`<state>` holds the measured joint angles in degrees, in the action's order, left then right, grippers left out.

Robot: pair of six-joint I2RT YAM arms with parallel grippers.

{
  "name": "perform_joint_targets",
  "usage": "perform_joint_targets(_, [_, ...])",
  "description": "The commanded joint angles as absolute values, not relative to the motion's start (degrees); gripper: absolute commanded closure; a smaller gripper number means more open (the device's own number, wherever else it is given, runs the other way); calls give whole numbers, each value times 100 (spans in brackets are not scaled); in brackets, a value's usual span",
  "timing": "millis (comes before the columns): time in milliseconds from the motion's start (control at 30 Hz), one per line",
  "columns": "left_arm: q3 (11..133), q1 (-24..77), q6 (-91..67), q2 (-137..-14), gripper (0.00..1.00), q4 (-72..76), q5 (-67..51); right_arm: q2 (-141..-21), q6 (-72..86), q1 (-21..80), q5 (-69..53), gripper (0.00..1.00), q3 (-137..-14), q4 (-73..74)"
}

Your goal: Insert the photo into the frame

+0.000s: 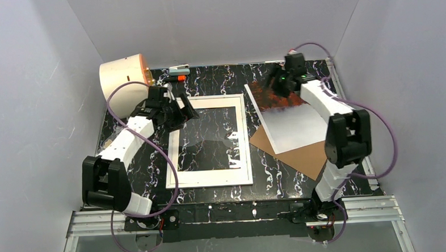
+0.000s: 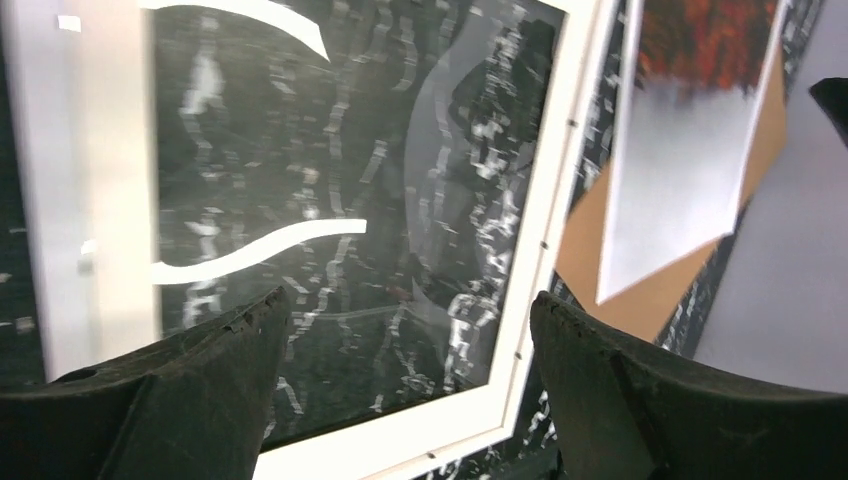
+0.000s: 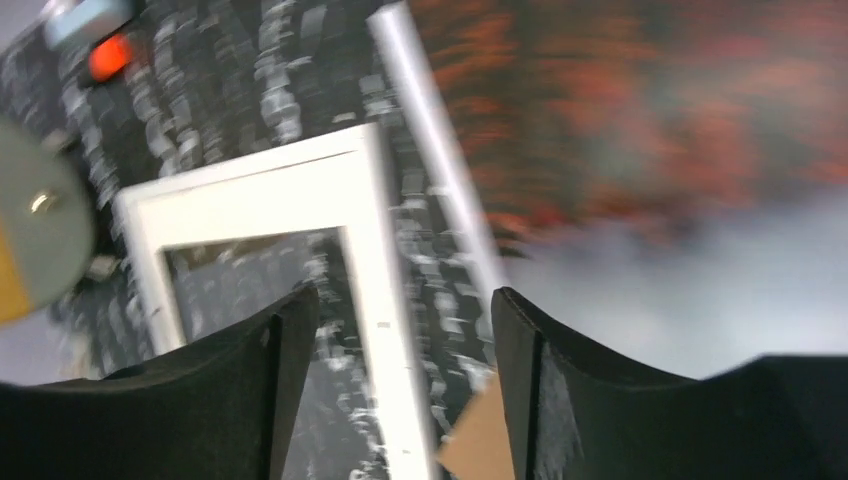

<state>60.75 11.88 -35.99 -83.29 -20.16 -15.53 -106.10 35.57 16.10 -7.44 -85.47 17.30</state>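
On the right side of the table, the photo (image 1: 286,120) lies flat. Its dark red-orange half points to the far wall and its grey-white half to the arms. It rests on a brown backing board (image 1: 301,156), which shows from under its near edge. The photo is apart from the frame (image 1: 209,179), with a strip of the black marbled table top (image 1: 262,175) between them. The frame lies flat in the middle, and through its opening only the table pattern and some reflections are seen (probably from a glass pane), so nothing is inside it yet. The right gripper (image 1: 276,85) is over the far red end of the photo; its jaws stand apart and nothing is between them, and no finger touches the paper. The left gripper (image 1: 180,113) hovers over the far left corner of the frame, its jaws wide apart and holding nothing. I judge that the main work is not yet done: the photo must be taken up, carried across and laid squarely into the opening
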Motion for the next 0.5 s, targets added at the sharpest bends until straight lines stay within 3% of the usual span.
perform_joint_targets(0, [6465, 1824, -3869, -8494, 12, -1934, -1542, -10009, 3568, 864, 554, 22, -7743, 2828])
perform_joint_targets(167, [6744, 2594, -4128, -8910, 12, -1671, -1563, -9545, 3520, 372, 1373, 5, -7096, 3422])
perform_joint_targets(467, [7488, 3907, -4438, -9922, 12, -1277, -1505, -9571, 3480, 145, 1106, 2, -6416, 3771])
